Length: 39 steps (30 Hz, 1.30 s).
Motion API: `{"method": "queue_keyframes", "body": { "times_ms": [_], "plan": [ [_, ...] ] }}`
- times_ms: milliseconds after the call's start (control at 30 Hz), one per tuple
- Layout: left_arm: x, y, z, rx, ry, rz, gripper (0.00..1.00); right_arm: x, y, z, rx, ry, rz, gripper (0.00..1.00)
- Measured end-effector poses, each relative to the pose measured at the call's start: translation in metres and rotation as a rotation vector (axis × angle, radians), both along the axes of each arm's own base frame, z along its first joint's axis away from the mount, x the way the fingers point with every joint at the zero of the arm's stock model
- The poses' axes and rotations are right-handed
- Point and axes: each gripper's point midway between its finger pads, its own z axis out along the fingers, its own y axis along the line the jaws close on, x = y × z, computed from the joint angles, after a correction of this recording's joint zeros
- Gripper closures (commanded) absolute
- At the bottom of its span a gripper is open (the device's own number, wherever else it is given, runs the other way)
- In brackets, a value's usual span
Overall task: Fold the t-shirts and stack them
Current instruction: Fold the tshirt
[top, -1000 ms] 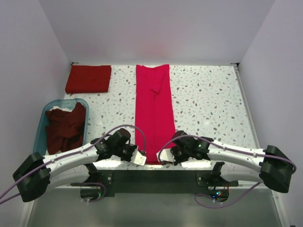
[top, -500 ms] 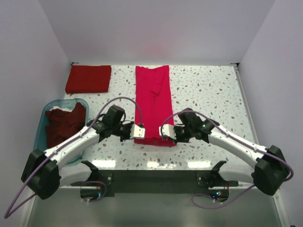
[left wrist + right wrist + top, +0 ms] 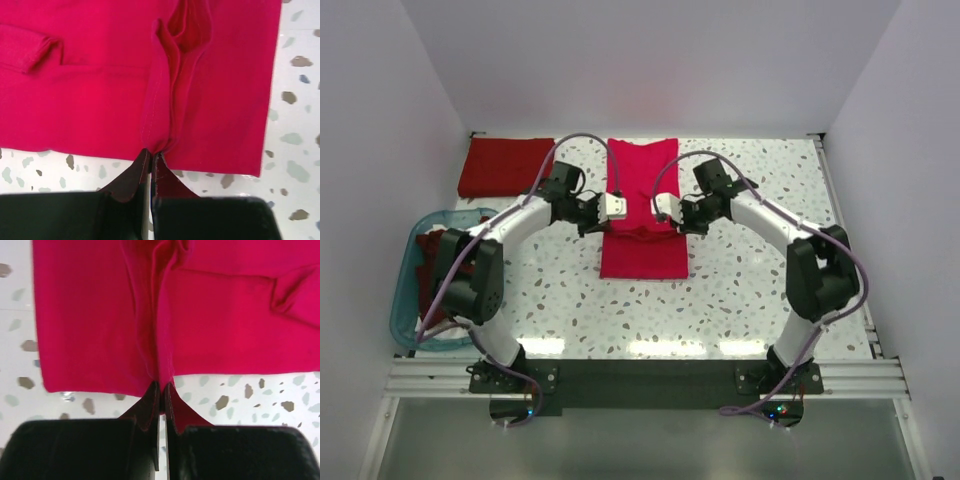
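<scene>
**A:** What has the left gripper [image 3: 618,212] got?

**B:** Its jaws are closed almost completely on a thin pinch of the crimson t-shirt [image 3: 642,255]. In the left wrist view the left gripper [image 3: 151,156] has a ridge of cloth running straight out from between the fingertips. The crimson t-shirt [image 3: 90,100] spreads flat beyond the tips, more of it to the left of the jaws than to the right.

**A:** And the right gripper [image 3: 663,212]?

**B:** It is much the same. In its own wrist view the right gripper [image 3: 161,387] is pressed shut on a crease of the crimson t-shirt [image 3: 225,315]. The cloth's edge crosses just ahead of the fingertips, and a sleeve cuff lies off to the right of the jaws.

**A:** How do the two stand to each other?

**B:** They face each other across the shirt, each gripping the bottom edge, with the cloth bunched between them. On the near side of both jaws the shirt lies flat on the speckled table [image 3: 760,270].

**A:** Where are the other shirts?

**B:** A folded dark red shirt [image 3: 505,167] lies well apart from the left jaws, out past that arm at the far edge of the table. The maroon shirts [image 3: 445,265] are heaped in the blue tub [image 3: 404,300], also outside the left arm and nearer than the jaws.
</scene>
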Motion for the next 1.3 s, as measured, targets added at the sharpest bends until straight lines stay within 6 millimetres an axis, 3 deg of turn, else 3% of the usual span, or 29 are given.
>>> {"method": "queue_keyframes", "body": {
  "times_ms": [267,367,533,767,800,833,900,933,967,1067,1200,1300],
  "plan": [
    [0.07,0.004,-0.014,0.0,0.004,0.045,1.0,0.066,0.005,-0.017,-0.001,0.009,0.011,1.0],
    [0.09,0.007,-0.017,-0.002,-0.007,0.053,1.0,0.08,0.008,-0.022,-0.003,0.008,0.014,1.0],
    [0.107,0.011,-0.026,0.004,0.003,0.066,1.0,0.094,0.013,-0.031,-0.008,0.016,0.016,1.0],
    [0.116,0.014,-0.036,0.008,0.021,0.088,1.0,0.102,0.014,-0.044,-0.018,0.036,-0.012,1.0],
    [0.118,0.015,-0.037,0.006,0.025,0.1,0.95,0.105,0.014,-0.045,-0.02,0.034,-0.023,0.98],
    [0.122,0.016,-0.038,0.005,0.022,0.109,0.87,0.108,0.014,-0.045,-0.021,0.027,-0.037,0.76],
    [0.131,0.018,-0.038,0.003,0.018,0.137,0.65,0.114,0.013,-0.044,-0.019,0.018,-0.071,0.64],
    [0.137,0.019,-0.037,0.001,0.013,0.157,0.59,0.118,0.013,-0.043,-0.021,0.008,-0.095,0.58],
    [0.144,0.021,-0.035,-0.004,0.014,0.186,0.46,0.123,0.012,-0.042,-0.019,-0.003,-0.121,0.56],
    [0.162,0.028,-0.027,-0.034,0.008,0.28,0.37,0.139,0.008,-0.036,-0.016,-0.039,-0.204,0.52],
    [0.177,0.052,-0.014,-0.091,0.012,0.414,0.36,0.149,-0.004,-0.031,-0.013,-0.045,-0.296,0.56],
    [0.163,0.074,-0.006,-0.11,0.032,0.469,0.38,0.141,-0.01,-0.022,0.002,-0.021,-0.34,0.64]
  ]
}}
